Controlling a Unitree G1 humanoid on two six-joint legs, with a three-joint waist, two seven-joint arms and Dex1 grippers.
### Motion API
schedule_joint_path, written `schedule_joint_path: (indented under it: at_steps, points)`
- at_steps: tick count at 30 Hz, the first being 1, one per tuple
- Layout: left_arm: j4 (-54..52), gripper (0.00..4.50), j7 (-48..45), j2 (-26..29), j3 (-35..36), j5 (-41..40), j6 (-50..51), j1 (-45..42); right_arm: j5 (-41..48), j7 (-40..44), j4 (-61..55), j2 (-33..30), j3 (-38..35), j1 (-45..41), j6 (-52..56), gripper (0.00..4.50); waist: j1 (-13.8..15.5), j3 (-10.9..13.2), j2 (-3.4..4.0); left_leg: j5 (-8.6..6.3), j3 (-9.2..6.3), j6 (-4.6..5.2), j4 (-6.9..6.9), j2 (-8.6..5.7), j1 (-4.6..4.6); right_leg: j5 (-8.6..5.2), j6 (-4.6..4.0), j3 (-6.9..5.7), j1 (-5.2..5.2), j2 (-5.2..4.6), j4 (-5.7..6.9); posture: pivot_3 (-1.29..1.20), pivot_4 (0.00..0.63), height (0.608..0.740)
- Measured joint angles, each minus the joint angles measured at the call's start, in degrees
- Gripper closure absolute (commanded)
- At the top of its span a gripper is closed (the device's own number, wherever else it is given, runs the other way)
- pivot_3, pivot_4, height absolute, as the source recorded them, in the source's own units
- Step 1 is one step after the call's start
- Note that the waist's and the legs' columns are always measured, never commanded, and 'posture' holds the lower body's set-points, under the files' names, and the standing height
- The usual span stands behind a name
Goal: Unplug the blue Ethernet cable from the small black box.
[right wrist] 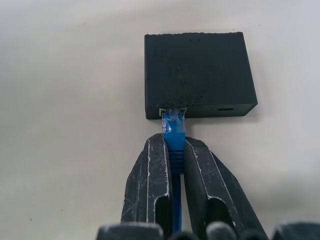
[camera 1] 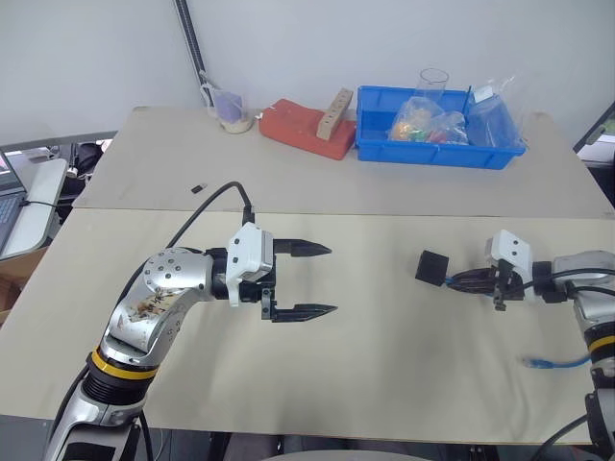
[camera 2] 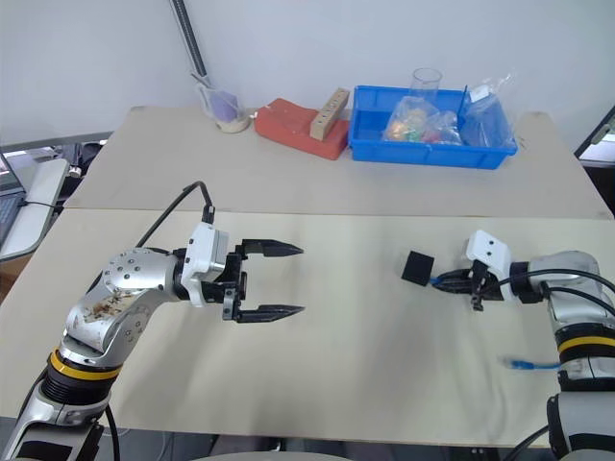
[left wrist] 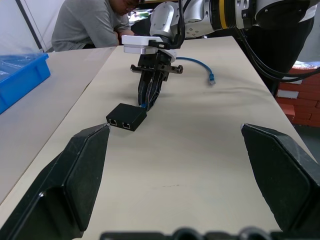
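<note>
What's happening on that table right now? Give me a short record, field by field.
cable: blue Ethernet cable, one end still plugged into the box, the other end lying loose on the table
box: small black box, flat on the table
right claw: right claw shut on the cable just behind the plug
left claw: left claw open, holding nothing, apart from the box
background: blue bin at the far edge

On the beige desk [camera 1: 384, 355], the right hand [camera 1: 459, 280] is pinched on the blue Ethernet cable [camera 1: 444, 281] just beside the small black box [camera 1: 432, 266], which looks slightly tilted. The cable's free end [camera 1: 557, 362] lies near the right edge. The left hand [camera 1: 317, 280], fingers spread, hovers at centre-left. Far back stand a blue bin [camera 1: 437, 152], a red block [camera 1: 306, 128] and a small cup [camera 1: 233, 113].
</note>
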Motion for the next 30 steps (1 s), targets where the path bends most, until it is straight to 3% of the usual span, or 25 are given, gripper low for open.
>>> schedule_joint_path:
  at_steps: [4, 8, 12, 20, 30]
  points:
    - [0.64, 0.00, 2.37, -0.11, 1.17, -0.86, 2.50, -0.22, -0.38, -2.07, -5.62, 0.83, -0.20, -0.02, -2.06, 4.49, -0.32, 0.00, 0.01, 0.00, 0.00, 0.00, 0.00, 0.06, 0.01, 0.00, 0.00, 0.03, -0.03, 0.03, 0.09, 0.00, 0.150, 0.740]
    - [7.16, 0.00, 9.75, -0.17, 9.03, -10.14, 17.81, -6.14, -6.38, -14.10, -20.44, 7.43, 0.53, -3.67, -12.97, 4.49, -1.47, 0.06, 0.00, 0.00, -0.12, -0.01, 0.00, 0.11, -0.08, 0.00, 0.00, -0.03, -0.24, 0.18, 0.34, 0.00, 0.150, 0.740]
    - [13.11, 0.00, 11.36, 1.42, 14.99, -17.30, 27.03, -9.97, -14.54, -23.11, -27.14, 11.15, 2.91, -9.26, -22.95, 4.49, -1.58, 0.05, 0.02, 0.02, -0.31, -0.04, -0.02, 0.15, -0.06, -0.01, 0.01, -0.29, -0.25, 0.17, 0.39, 0.00, 0.150, 0.740]
    - [19.27, 0.00, 10.38, 2.62, 16.35, -17.09, 28.50, -15.63, -26.70, -34.74, -25.97, 15.75, 9.07, -13.12, -32.92, 4.49, -0.03, 0.08, -0.04, 0.11, -0.37, -0.19, 0.05, -0.04, -0.10, 0.00, 0.00, -0.45, -0.25, -0.14, 0.41, 0.00, 0.150, 0.740]
    - [18.85, 0.00, 8.78, 0.61, 12.80, -15.32, 27.40, -15.73, -29.80, -38.90, -25.47, 17.54, 11.76, -14.83, -33.08, 4.49, -0.41, 0.08, -0.04, 0.12, -0.38, -0.20, 0.02, 0.05, -0.08, 0.00, -0.01, -0.45, -0.27, 0.00, 0.46, 0.00, 0.150, 0.740]
